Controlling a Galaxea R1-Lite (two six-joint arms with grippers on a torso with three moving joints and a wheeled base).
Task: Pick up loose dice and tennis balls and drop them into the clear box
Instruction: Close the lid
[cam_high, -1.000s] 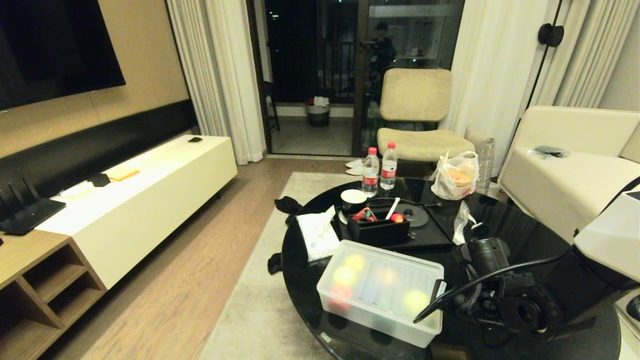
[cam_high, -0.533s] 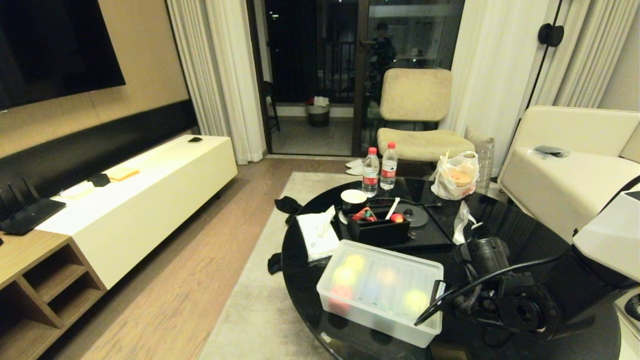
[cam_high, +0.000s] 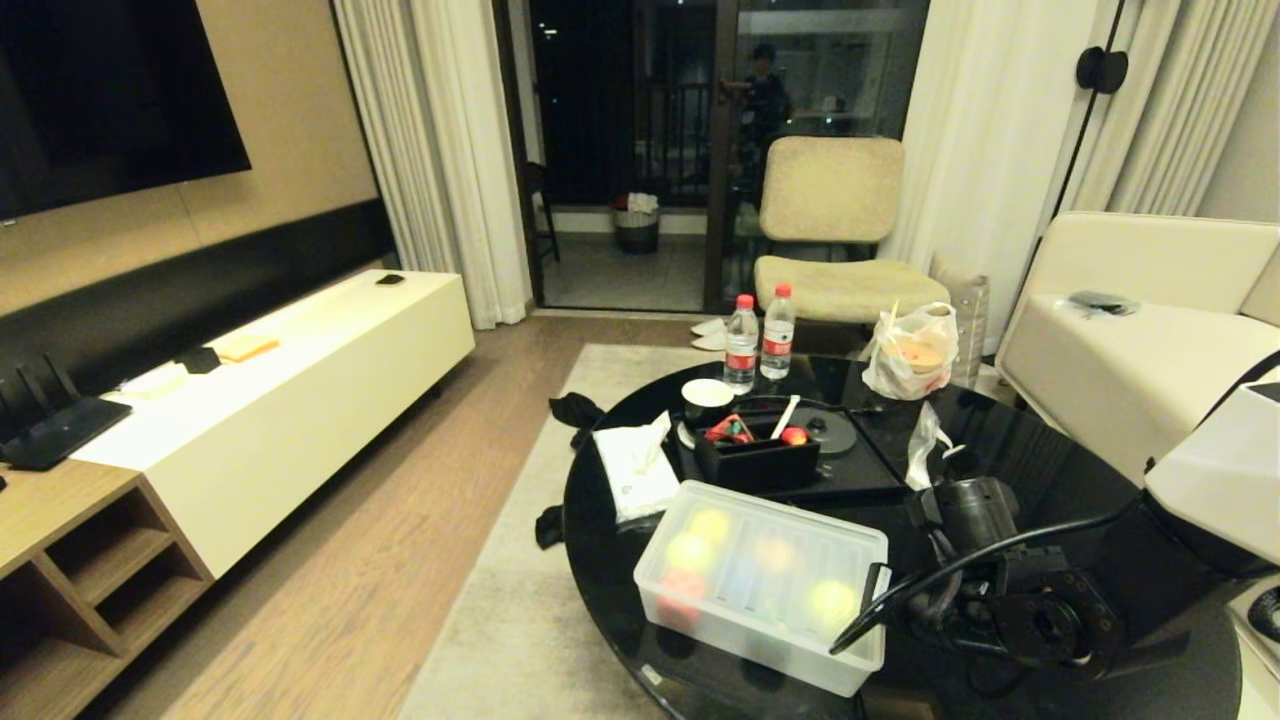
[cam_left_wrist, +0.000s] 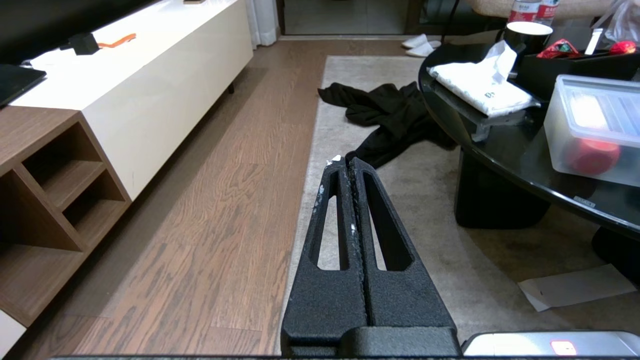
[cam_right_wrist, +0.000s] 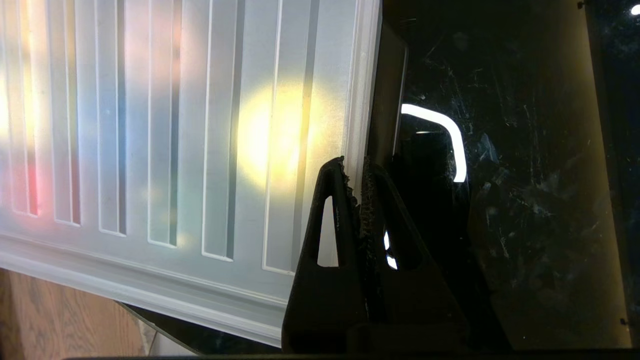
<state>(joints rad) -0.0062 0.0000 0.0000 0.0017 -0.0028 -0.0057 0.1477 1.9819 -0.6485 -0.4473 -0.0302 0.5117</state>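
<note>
Counting through the frosted lid, I make out three yellow-green tennis balls inside the clear box, plus a red blob and an orange one I can't identify; I cannot pick out any dice. One clear box, lid on, sits at the near edge of the round black table. My right gripper has its fingers pressed together at the lid's right edge, and I can't tell whether they pinch the rim or merely touch it. My left gripper is squeezed closed on nothing, hanging over the rug beside the table.

Further back on the glossy tabletop I count two water bottles, one black organiser box, one white tissue pack, one cup and one plastic bag. Around it: wooden floor, a long white cabinet on the left, a beige chair by the dark balcony door, a pale sofa on the right.
</note>
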